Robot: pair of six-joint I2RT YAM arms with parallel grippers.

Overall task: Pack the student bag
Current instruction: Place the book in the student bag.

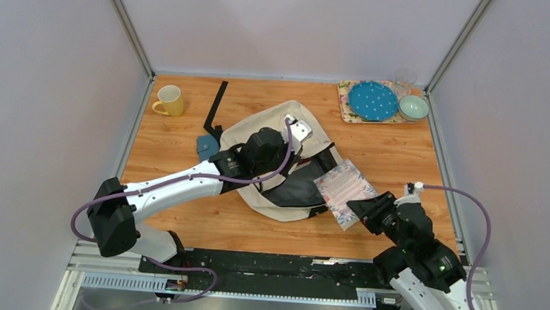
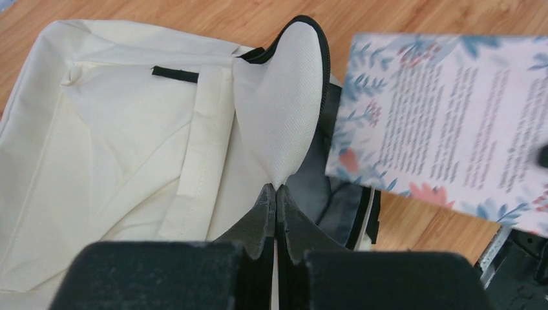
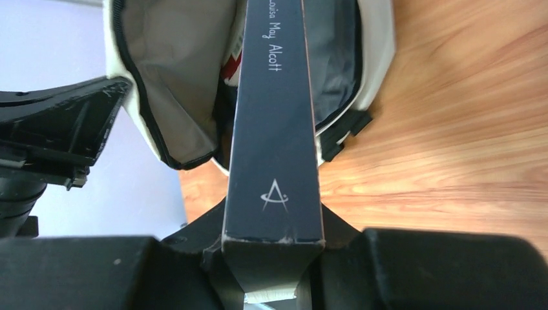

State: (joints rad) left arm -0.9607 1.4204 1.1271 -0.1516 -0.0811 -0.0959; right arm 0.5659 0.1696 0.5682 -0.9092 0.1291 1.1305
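On the table (image 1: 173, 142) centre, large cream fabric backpack (image 2: 110, 142) lies open. Left claw (image 2: 276, 194) is pinched together on its mouth flap, lifting it. Right claw (image 3: 271, 248) is clamped on dark-spined floral paperback book (image 3: 274, 129): aim it straight into the gap, flap clear.

- student bag (image 2: 116, 142): is showing cream fabric all over, with black zipper edging running round the opening and dark grey lining inside.
- book (image 1: 343, 187): the cover is carrying blue leaves and coral blossoms on a pale ground; the spine is showing navy with white lettering and a white emblem.
- mug (image 1: 169, 100): is showing plain yellow.
- plate (image 1: 372, 100): is wearing bright blue with white dots.
- bowl (image 1: 413, 107): is showing pale green.
- tray (image 1: 346, 107): is carrying a floral print on a light ground.
- pouch (image 1: 206, 147): is showing teal.
- strap (image 1: 216, 106): is showing black.
- table (image 1: 400, 154): is showing orange-brown wood grain.
- left arm (image 1: 178, 185) and right arm (image 1: 435, 305): are showing white shells and black joints, with purple cables (image 1: 483, 223) trailing.
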